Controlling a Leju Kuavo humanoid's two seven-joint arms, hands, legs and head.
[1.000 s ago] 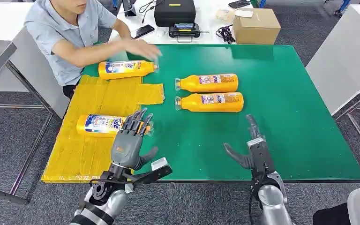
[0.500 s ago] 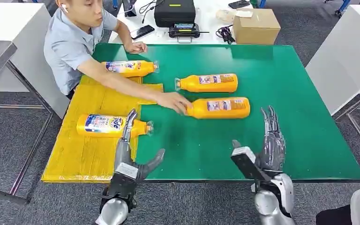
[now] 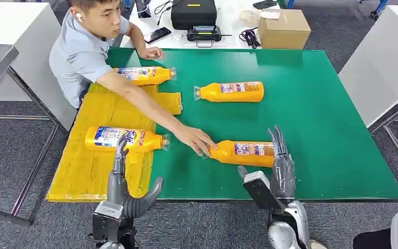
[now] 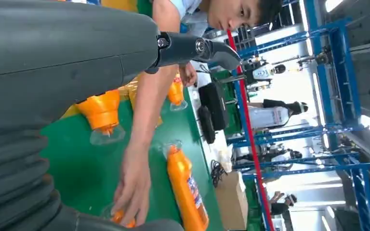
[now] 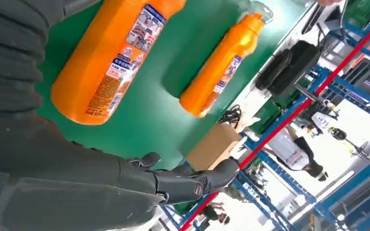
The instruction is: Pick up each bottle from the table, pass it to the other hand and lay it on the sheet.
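On the green surface (image 3: 311,93), four orange bottles lie on their sides. Nearest the robot, one bottle (image 3: 243,153) rests close to the front edge, its clear cap pointing toward the yellow sheet (image 3: 103,104); a person's hand (image 3: 197,140) covers that cap end, the arm reaching across from the far left corner where the person sits. The right robot hand (image 3: 280,166) stands upright just at this bottle's base end, fingers straight and spread, holding nothing; whether its fingertips touch the bottle I cannot tell. In the right wrist view the same bottle (image 5: 115,57) lies close beside the ribbed cover, with a second bottle (image 5: 221,67) farther along the green cloth.

That second bottle (image 3: 230,92) lies alone toward the middle of the surface, well apart from both hands. Two more already lie on the sheet: one (image 3: 122,139) near its front, label up, and one (image 3: 144,75) at its far edge, close to the person's other hand (image 3: 152,52).

The left robot hand (image 3: 122,181) rises at the front edge of the sheet, fingers straight and the thumb held out to the side, empty; its fingertips show just in front of the near bottle on the sheet.

Beyond the green cloth, a brown cardboard box (image 3: 282,28) and a black case (image 3: 193,13) sit on a white table.
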